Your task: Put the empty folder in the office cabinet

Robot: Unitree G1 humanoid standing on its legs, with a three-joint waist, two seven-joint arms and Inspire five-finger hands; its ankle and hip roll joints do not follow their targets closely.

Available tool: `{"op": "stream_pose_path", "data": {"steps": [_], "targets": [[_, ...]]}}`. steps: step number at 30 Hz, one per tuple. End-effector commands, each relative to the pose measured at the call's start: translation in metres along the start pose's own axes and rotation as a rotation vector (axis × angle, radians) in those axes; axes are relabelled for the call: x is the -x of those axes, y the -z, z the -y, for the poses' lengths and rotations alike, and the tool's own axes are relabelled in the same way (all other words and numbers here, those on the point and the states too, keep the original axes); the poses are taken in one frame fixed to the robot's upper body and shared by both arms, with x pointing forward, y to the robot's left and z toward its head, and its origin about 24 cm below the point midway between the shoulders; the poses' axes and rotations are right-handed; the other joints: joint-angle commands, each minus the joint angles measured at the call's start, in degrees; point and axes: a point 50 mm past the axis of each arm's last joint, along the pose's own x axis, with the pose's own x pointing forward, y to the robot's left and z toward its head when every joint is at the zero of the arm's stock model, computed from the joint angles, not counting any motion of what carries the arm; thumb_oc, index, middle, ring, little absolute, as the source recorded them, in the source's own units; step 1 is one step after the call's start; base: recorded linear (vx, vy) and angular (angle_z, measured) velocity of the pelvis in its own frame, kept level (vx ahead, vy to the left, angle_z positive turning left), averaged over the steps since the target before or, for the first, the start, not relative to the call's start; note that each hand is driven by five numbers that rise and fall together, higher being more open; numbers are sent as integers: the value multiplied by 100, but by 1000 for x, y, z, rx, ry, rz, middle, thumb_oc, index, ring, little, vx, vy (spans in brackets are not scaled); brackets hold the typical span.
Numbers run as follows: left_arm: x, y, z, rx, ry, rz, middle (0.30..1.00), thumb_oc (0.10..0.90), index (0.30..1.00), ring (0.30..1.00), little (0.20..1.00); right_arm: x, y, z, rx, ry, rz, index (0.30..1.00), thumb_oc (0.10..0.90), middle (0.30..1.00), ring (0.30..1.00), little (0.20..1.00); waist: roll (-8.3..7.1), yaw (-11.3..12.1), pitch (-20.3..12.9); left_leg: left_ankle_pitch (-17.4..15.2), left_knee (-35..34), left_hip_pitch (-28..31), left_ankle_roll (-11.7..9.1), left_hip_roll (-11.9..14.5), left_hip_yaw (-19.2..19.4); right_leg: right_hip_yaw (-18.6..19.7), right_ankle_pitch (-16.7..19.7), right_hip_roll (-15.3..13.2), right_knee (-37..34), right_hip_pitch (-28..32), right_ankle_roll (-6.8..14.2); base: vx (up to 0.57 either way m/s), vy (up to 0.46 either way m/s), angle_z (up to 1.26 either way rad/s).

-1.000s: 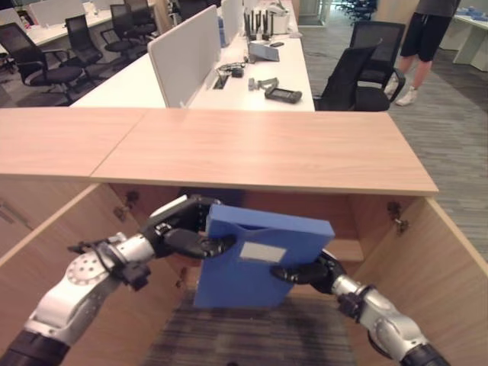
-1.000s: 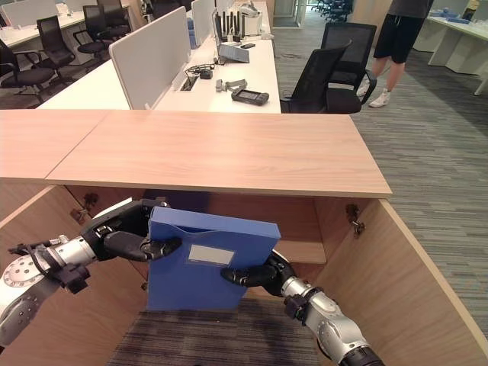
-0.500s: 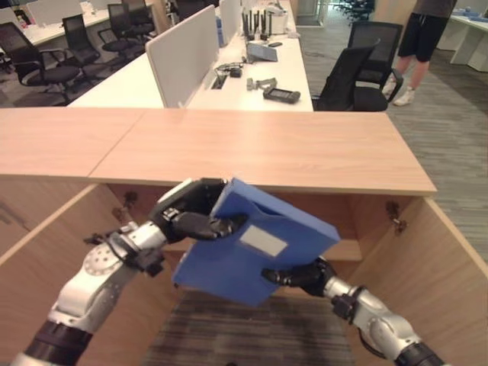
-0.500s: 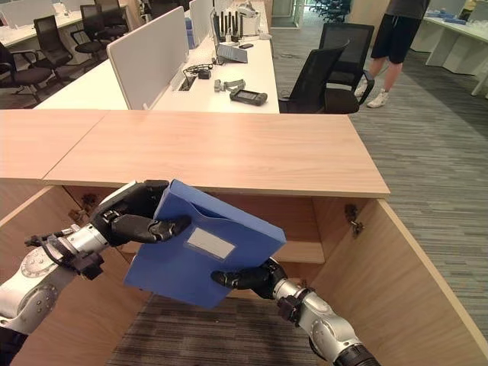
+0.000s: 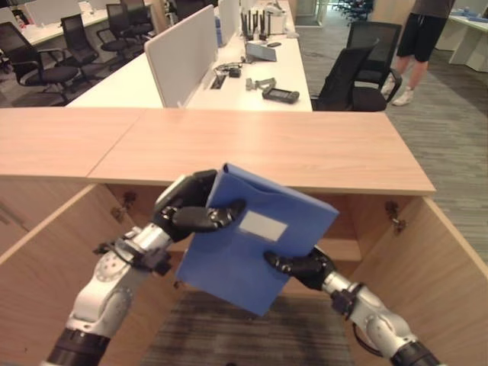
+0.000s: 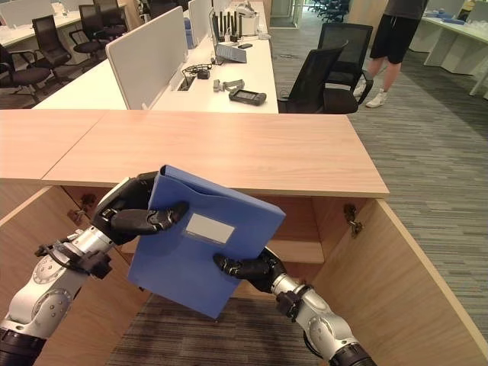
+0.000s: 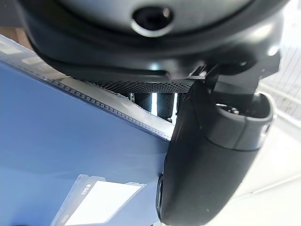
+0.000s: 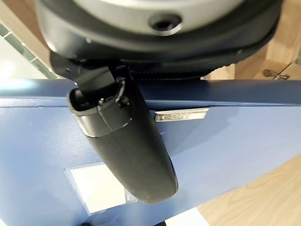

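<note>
A blue folder (image 5: 252, 236) with a white label pocket hangs tilted in front of the open wooden cabinet (image 5: 259, 149), its upper edge level with the cabinet top. My left hand (image 5: 189, 213) is shut on the folder's upper left edge, thumb across the front face. My right hand (image 5: 293, 267) is shut on its lower right edge, thumb on the front. In the wrist views the left thumb (image 7: 211, 160) and the right thumb (image 8: 127, 150) press on the blue cover (image 8: 235, 127).
Two cabinet doors (image 5: 450, 267) stand open at either side, and a shelf (image 5: 347, 248) shows inside. Behind the cabinet are desks with a white divider (image 5: 183, 53), black office chairs (image 5: 358, 72), and a person (image 5: 423, 38) standing at the back right.
Both hands have lifted the folder and swung it from nearly upright to tilted, its top edge rising to the cabinet top. The left hand moved up and right.
</note>
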Motion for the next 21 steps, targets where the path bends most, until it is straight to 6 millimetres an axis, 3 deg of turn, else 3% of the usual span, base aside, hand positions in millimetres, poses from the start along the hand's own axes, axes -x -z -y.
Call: {"op": "stream_pose_path", "data": {"steps": [1, 2, 5, 8, 10, 11, 21], "targets": [[-28, -56, 22, -2, 116, 390, 300, 400, 300, 300, 300, -46, -56, -80, -45, -403, 323, 740, 693, 740, 740, 740, 60, 23, -289, -630, -12, 321, -216, 388, 37, -66, -419, -357, 460, -254, 313, 0, 0, 0], [-26, -55, 21, 2, 104, 391, 300, 400, 300, 300, 300, -45, -58, -80, -50, -399, 335, 900, 800, 900, 900, 900, 60, 24, -289, -633, -12, 321, -216, 387, 40, -61, -420, -356, 456, -251, 311, 0, 0, 0], [-24, -53, 19, 12, 76, 396, 300, 400, 300, 300, 300, -45, -58, -79, -58, -386, 347, 900, 800, 900, 900, 900, 56, 26, -298, -641, -12, 327, -214, 389, 44, -52, -420, -358, 454, -246, 308, 0, 0, 0], [-22, -52, 18, 21, 57, 405, 300, 400, 300, 300, 300, -44, -59, -78, -58, -379, 353, 775, 717, 775, 775, 775, 54, 23, -303, -650, -12, 335, -211, 387, 52, -48, -423, -354, 454, -243, 304, 0, 0, 0], [-22, -50, 18, 26, 47, 409, 300, 400, 300, 300, 300, -43, -59, -77, -58, -377, 353, 389, 460, 389, 389, 389, 52, 20, -306, -653, -12, 333, -208, 380, 51, -44, -424, -351, 451, -242, 301, 0, 0, 0], [-22, -50, 18, 26, 47, 409, 300, 400, 300, 300, 300, -43, -59, -77, -58, -377, 353, 300, 400, 300, 300, 300, 53, 20, -307, -653, -12, 333, -208, 380, 51, -44, -424, -351, 450, -242, 301, 0, 0, 0], [-22, -50, 17, 26, 30, 425, 300, 400, 300, 300, 300, -44, -60, -78, -47, -386, 346, 300, 400, 300, 300, 300, 43, 24, -309, -656, -12, 328, -207, 380, 44, -41, -427, -346, 443, -242, 296, 0, 0, 0]]}}
